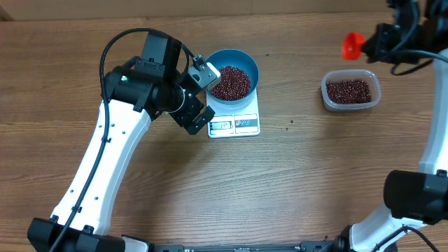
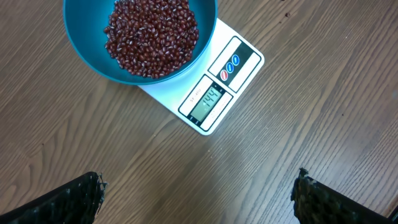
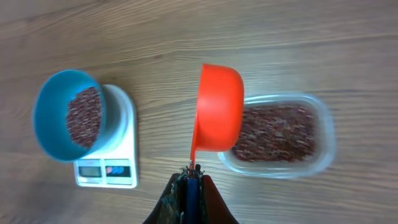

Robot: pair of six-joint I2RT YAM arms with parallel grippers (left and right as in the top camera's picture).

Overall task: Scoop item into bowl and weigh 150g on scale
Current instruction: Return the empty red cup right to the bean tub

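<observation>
Firmly, right gripper (image 3: 189, 178) clasps red scoop (image 3: 221, 106)

The left arm (image 1: 105, 150) rises from the near edge, bent at the elbow. The left gripper (image 1: 206, 96) faces downward, its fingers (image 2: 78, 199) spread wide and holding nothing. The right arm (image 1: 437, 133) reaches up to the far right corner, where the right gripper (image 3: 189, 183) is pinched tight on a red scoop (image 3: 219, 106) by its handle.

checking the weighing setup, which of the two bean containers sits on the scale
The round blue bowl, resting on the white kitchen scale; the clear plastic tub sits apart on the wooden table.
</observation>
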